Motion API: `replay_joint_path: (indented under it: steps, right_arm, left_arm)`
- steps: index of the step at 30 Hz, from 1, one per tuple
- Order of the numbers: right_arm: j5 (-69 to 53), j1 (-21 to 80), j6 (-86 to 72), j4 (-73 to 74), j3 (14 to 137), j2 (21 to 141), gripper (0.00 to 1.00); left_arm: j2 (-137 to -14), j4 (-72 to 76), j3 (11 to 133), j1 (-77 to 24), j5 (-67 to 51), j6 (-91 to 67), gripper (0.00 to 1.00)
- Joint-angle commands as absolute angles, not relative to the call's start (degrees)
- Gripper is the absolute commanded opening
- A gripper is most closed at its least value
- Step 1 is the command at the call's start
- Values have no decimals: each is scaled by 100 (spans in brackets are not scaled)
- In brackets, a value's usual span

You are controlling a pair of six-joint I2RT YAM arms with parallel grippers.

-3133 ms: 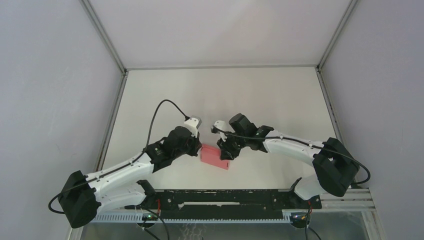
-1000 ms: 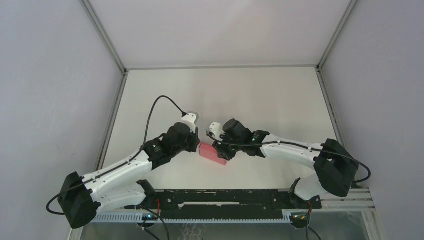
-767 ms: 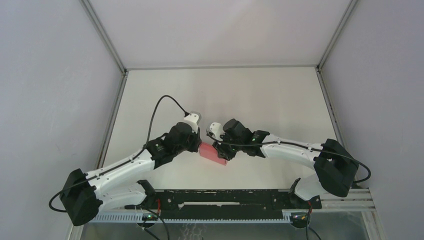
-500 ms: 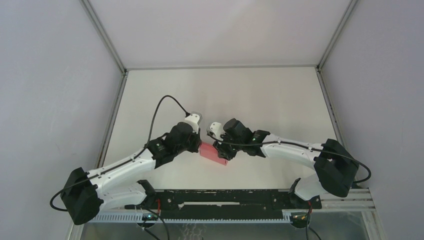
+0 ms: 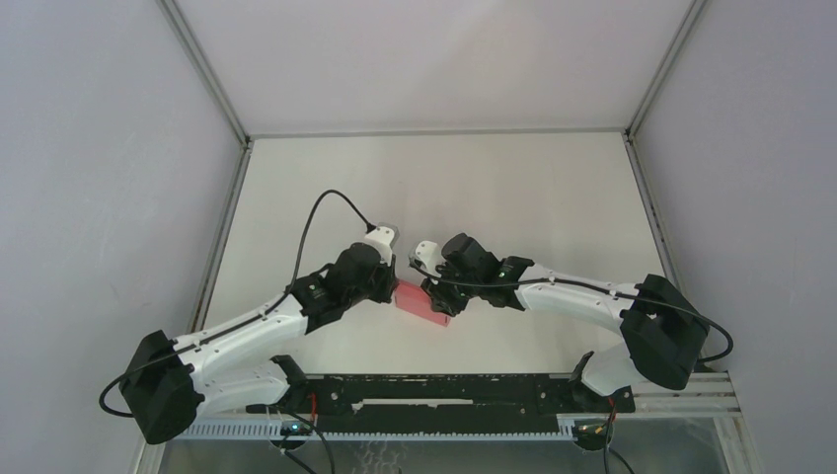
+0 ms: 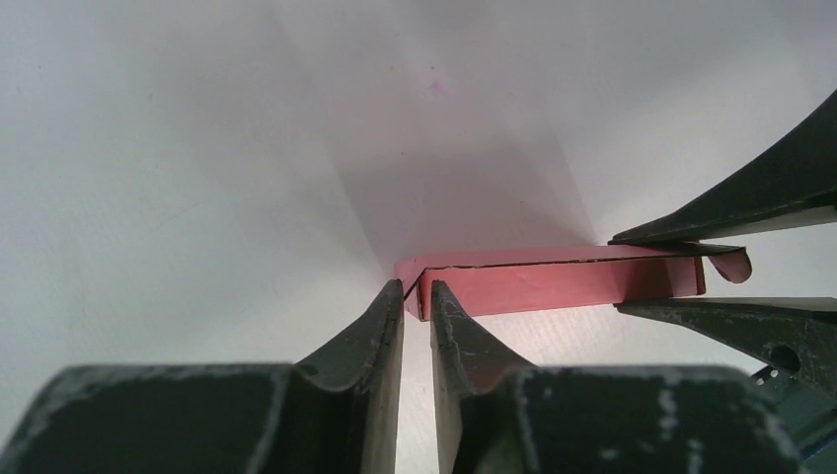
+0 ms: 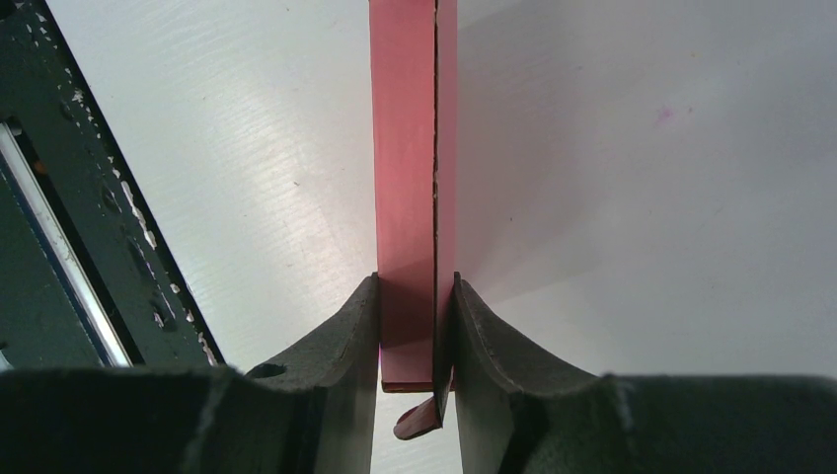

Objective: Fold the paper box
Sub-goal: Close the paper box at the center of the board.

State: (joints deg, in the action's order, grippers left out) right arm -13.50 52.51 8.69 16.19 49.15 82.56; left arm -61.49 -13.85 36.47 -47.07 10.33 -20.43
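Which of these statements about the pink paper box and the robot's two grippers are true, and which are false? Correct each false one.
1. The right gripper clamps the paper box between its fingers. True.
2. The left gripper is open and clear of the box. False: it is closed on the edge at the box's other end.
3. The box is at the far edge of the table. False: it is in the near half, between the two grippers.
4. A small tab curls out at the end held by the right gripper. True.
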Motion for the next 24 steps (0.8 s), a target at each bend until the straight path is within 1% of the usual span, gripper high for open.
replay_joint_path:
  steps: [1,5,7,24]
  right_arm:
    - [-1351,5221,900,1724,5010,8121,11]
    - [-1356,5221,886,1715,5010,8132,11]
    - [-1360,5221,881,1709,5010,8138,11]
    - [-1371,5238,877,1746,5010,8104,11]
  left_arm:
    - [-6086,-1193,3560,-4662,1091,-1950,22]
    - [-6052,-1188,3541,-4658,1136,-1951,24]
    - [-6069,-1182,3542,-4659,1123,-1950,23]
    - [-6326,-1067,3598,-4663,1070,-1993,6]
